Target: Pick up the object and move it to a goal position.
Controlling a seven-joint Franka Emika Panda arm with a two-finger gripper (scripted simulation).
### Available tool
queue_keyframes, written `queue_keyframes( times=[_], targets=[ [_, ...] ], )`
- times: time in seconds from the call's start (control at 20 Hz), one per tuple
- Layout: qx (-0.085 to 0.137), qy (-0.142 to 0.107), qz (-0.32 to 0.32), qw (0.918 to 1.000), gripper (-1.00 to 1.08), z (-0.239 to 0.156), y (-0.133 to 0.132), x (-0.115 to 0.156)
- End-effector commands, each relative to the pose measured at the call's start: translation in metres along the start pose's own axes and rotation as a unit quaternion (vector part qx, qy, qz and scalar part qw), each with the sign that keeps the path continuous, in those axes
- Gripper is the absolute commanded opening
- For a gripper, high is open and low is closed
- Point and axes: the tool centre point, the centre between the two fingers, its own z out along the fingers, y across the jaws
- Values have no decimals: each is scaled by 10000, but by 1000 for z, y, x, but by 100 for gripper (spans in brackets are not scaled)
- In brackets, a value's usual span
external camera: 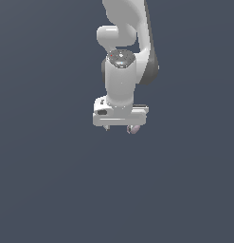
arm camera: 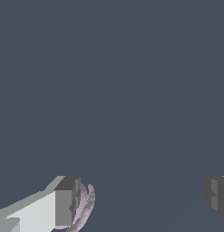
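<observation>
- Exterior view: pincer hanging at 6 o'clock below the wrist, spread wide, gripping nothing; object tucked against one fingertip, toward 3 o'clock.
- Wrist view: object touching one finger's inner face, off-centre in the gap; opposite finger well apart.

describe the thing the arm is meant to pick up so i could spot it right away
Follow the white robot arm down to its gripper. Beside one fingertip sits a small pale pinkish-mauve rounded matte lump. It is the only tinted thing there; the fingertips are white and grey.
</observation>
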Motion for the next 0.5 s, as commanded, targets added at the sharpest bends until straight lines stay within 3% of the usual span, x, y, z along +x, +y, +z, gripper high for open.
queue_keyframes(
  times=[0.0,0.45],
  targets=[
    [0,0,0,10000,100,0,0,0],
    [44,-72,409,9991,100,3,29,-1]
  ],
)
